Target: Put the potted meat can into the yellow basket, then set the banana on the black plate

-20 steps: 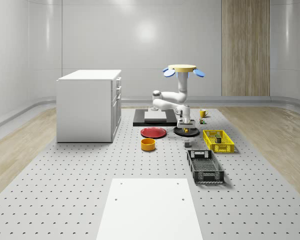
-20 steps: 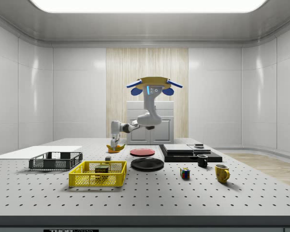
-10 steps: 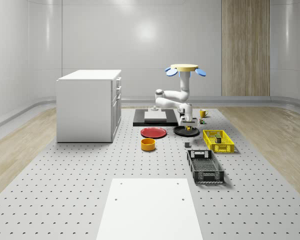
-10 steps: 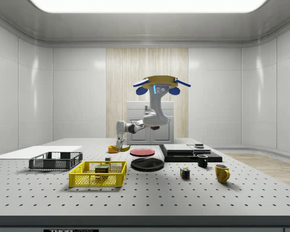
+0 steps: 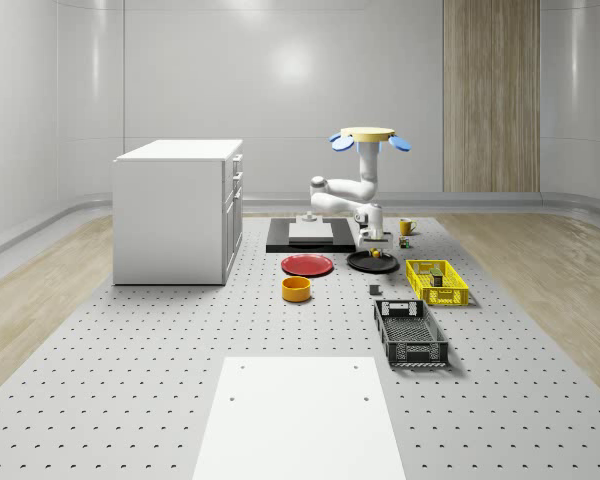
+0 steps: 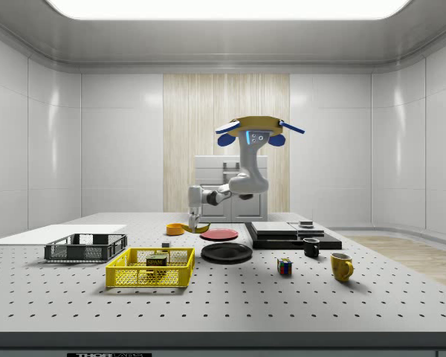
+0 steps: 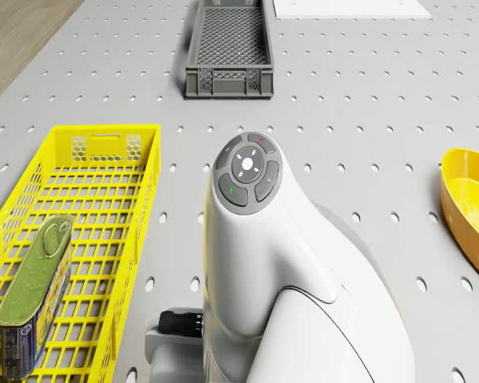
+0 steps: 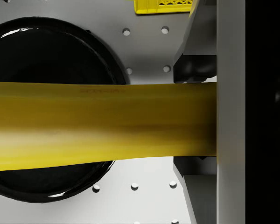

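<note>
Hovering above the perforated grey desk (image 5: pixel 180 380), my gripper (image 6: pixel 259 128) dangles the curved yellow banana (image 8: pixel 102 123), jaws clamped on it, over the round black plate (image 8: pixel 42 51); potted meat can (image 7: pixel 33 291) sits in the yellow mesh basket (image 7: pixel 104 152).

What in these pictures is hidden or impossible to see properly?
- Banana: both ends lost in the wrist view, one past the picture's edge, one behind the gripper body.
- Black plate: its middle is covered by the banana.
- Potted meat can: label unreadable from steeply above in the drone view.
</note>
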